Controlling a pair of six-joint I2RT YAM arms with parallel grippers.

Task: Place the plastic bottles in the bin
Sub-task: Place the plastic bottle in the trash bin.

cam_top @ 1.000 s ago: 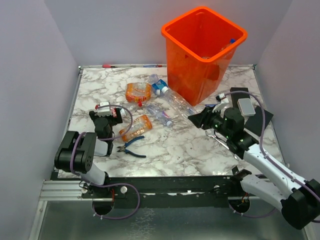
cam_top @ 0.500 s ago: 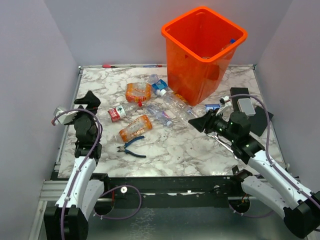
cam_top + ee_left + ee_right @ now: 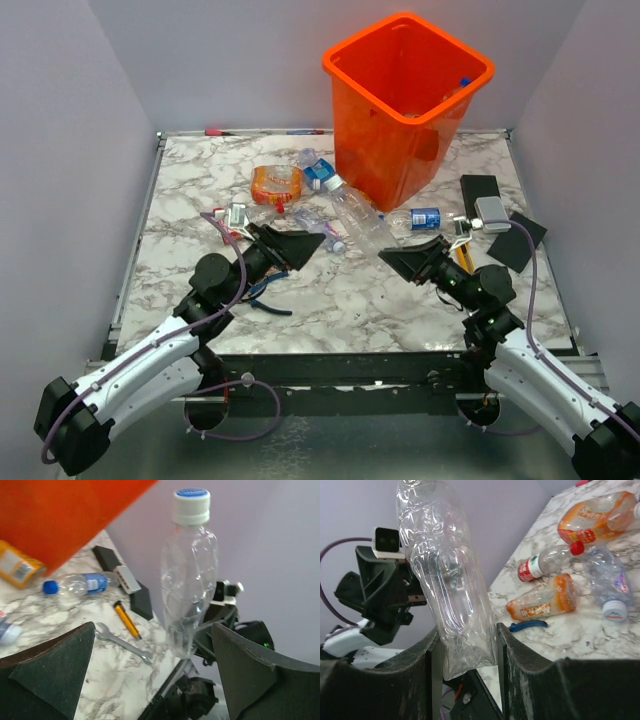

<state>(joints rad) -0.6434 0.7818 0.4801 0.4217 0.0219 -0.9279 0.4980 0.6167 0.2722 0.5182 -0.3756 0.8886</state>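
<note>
The right end effector (image 3: 396, 258) clamps a clear crushed bottle (image 3: 358, 215) just short of the orange bin (image 3: 345, 75). The left end effector (image 3: 300, 245) gapes empty. Several bottles (image 3: 277, 183) lie uncollected on the tabletop (image 3: 370, 295), so I'd judge much work remains.

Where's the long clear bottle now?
Overhead view: the long clear bottle is clamped in the right gripper, right of centre, cap toward the orange bin.

Bench (image 3: 350, 300): white marble with grey veins.
Pliers (image 3: 527, 625): blue handles, flat on the bench toward the front left.
Wrench (image 3: 122, 642): steel, lying flat just beside a yellow-handled tool (image 3: 126, 620).
Black slab (image 3: 479, 188): right side.
Black square (image 3: 521, 240): near it, at the right edge.
Grey-white box (image 3: 492, 213): small, between those two.
</note>
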